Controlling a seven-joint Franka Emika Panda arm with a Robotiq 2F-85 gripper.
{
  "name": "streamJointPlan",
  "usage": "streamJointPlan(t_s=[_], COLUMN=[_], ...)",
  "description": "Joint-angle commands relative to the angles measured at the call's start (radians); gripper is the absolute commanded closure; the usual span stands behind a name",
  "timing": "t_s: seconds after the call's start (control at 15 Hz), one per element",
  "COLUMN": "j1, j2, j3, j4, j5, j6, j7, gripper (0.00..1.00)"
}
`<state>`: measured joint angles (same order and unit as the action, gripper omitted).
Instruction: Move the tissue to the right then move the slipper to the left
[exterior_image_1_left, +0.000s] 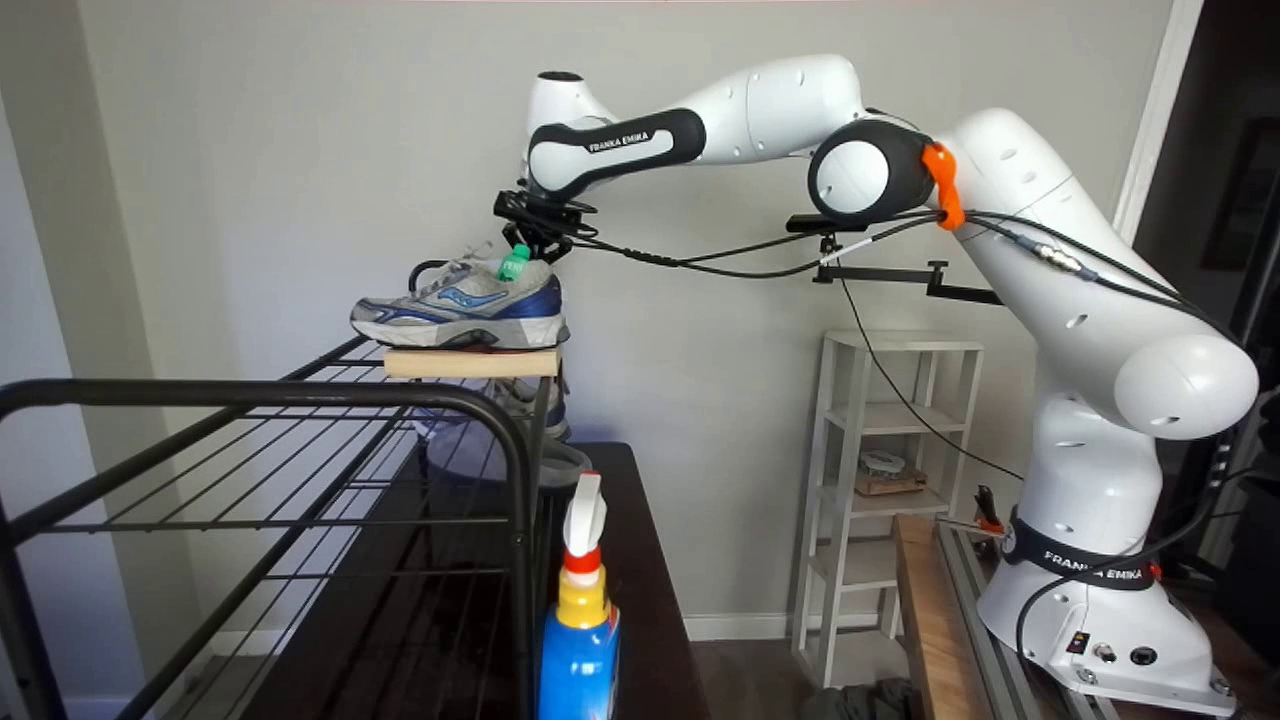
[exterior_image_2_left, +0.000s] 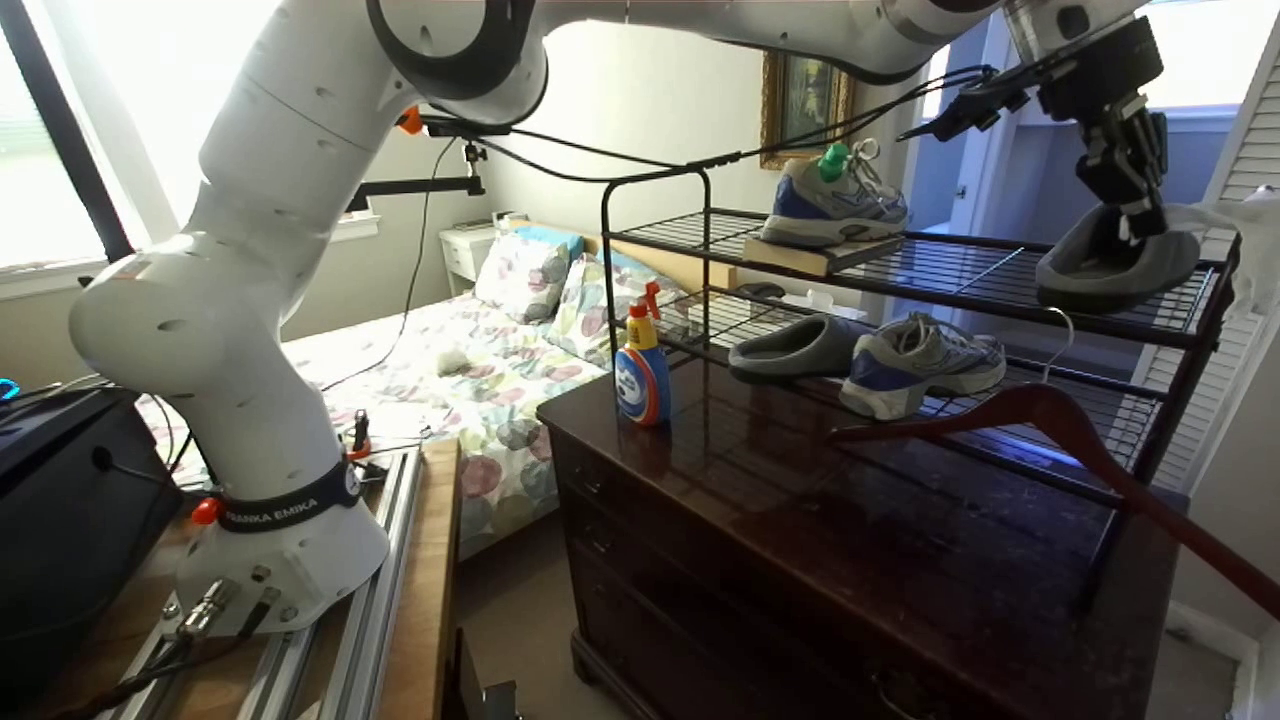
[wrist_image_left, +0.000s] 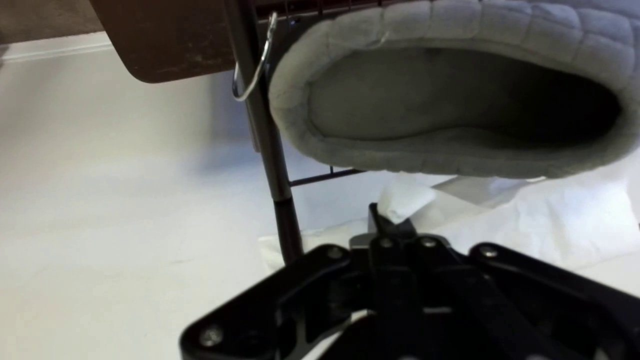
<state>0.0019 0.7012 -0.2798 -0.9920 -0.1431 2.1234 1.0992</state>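
Reaching over the rack (exterior_image_1_left: 250, 393), arm (exterior_image_1_left: 780, 110) outstretched, jaws pointing down, clenched on tissue (wrist_image_left: 404, 200)

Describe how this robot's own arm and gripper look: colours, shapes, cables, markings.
The arm is white and rounded, with black trim around the elbow. White "FRANKA EMIKA" lettering marks a black panel near the wrist and a black base band. Black cables run alongside, apparently held by an orange wrap. The gripper is black, with jointed linkages and silvery screws.
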Motion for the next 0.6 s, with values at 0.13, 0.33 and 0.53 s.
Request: streamJointPlan(t_s=[0.13, 0.33, 0.53], j1=[-0.026, -0.054, -0.074], j2=[0.082, 0.121, 0.16], j3=[0.012, 0.057, 0.116], j4=[0.157, 0.23, 0.299], j5=[0.003, 0.049, 0.093], j6=[0.027, 0.002, -0.034], j7=[-0.094, -0.169, -0.241], gripper=[1.0, 1.0, 1.0])
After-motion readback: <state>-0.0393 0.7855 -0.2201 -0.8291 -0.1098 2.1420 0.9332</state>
